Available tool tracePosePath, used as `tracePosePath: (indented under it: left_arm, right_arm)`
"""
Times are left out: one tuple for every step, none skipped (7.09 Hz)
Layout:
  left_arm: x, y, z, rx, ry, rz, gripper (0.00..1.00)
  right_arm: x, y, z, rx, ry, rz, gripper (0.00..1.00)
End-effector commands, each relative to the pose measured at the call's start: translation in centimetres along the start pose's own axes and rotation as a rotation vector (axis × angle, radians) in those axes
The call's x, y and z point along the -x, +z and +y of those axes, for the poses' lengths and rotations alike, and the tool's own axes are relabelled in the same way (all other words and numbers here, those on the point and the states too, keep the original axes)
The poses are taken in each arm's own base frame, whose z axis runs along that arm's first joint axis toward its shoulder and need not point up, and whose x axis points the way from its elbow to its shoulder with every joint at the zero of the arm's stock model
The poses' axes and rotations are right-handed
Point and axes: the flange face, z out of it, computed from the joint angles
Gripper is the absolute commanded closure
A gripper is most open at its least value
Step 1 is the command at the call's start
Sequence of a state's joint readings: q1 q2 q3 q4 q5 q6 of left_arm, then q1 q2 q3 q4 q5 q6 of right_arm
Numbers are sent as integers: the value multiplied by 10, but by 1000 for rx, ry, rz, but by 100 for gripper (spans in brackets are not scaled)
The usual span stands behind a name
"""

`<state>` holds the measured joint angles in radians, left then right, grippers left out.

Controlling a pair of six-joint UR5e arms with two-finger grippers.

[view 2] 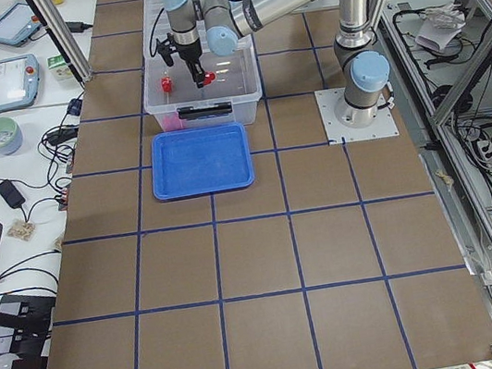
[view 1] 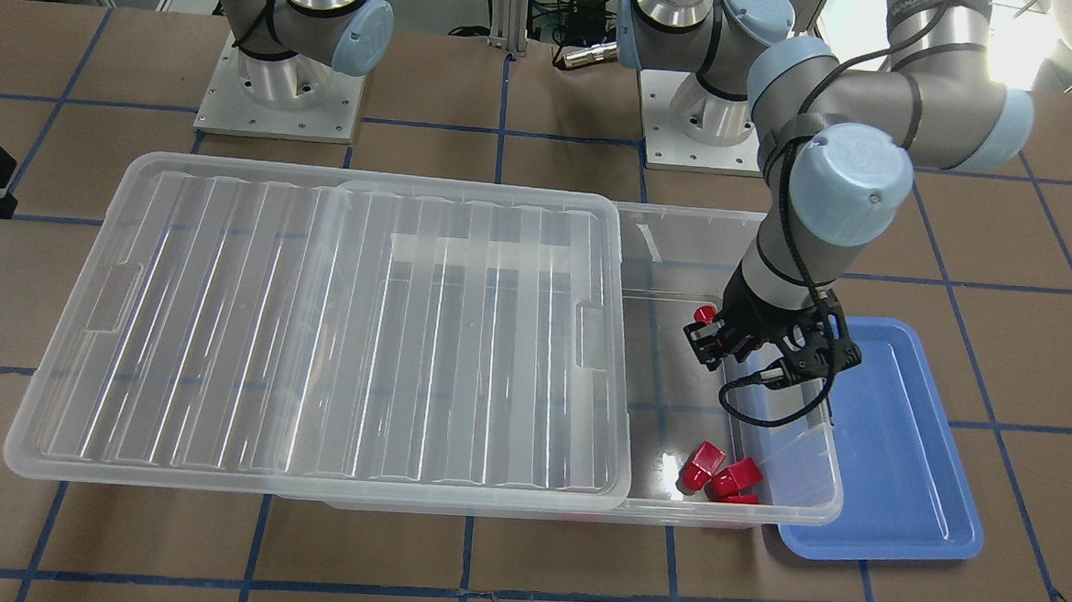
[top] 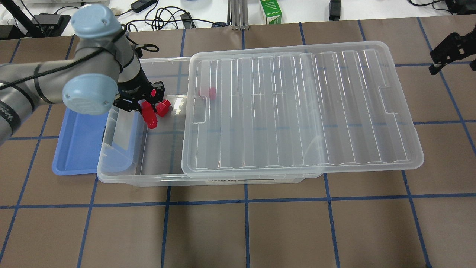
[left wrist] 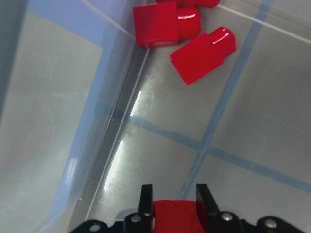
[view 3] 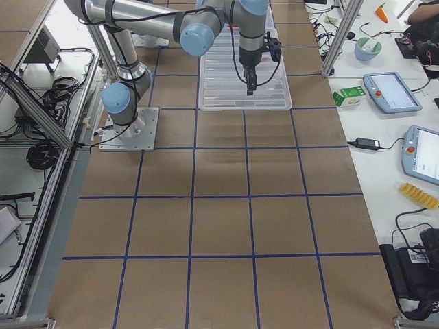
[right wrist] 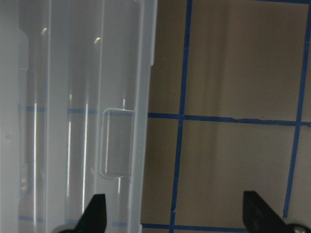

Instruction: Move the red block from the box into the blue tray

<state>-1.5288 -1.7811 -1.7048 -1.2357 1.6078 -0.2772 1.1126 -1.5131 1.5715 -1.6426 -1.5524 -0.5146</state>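
My left gripper (left wrist: 172, 194) is shut on the red block (left wrist: 177, 216), which fills the gap between the fingers. It hangs over the floor of the clear box (view 1: 763, 515) at its uncovered end, beside the wall next to the blue tray (view 1: 904, 449). In the front view the left gripper (view 1: 708, 347) is above the box's open part. In the overhead view the left gripper (top: 143, 106) partly hides the held block. The tray (top: 74, 149) holds nothing. My right gripper (right wrist: 177, 218) is open and empty, off to the side by the lid's end.
The ribbed lid (top: 297, 111) lies shifted over most of the box. Other red blocks (view 1: 719, 476) lie in the box corner by the far wall and also show in the left wrist view (left wrist: 204, 54). One more red block (top: 208, 93) shows through the lid.
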Motion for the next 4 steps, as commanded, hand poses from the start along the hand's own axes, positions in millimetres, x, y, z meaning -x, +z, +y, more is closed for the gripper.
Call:
tracePosePath:
  left_arm:
    - [70, -41, -43, 4, 91, 91, 100]
    - [112, -41, -60, -6, 81, 95, 100]
    - [143, -31, -73, 2, 143, 92, 100]
    - [178, -4, -82, 32, 210, 96, 100]
  right_arm:
    - [-22, 70, -5, 12, -26, 2, 0]
    - [-19, 104, -1, 4, -31, 5, 0]
    - [-16, 122, 6, 15, -19, -3, 0]
    - [-13, 122, 6, 17, -15, -6, 0]
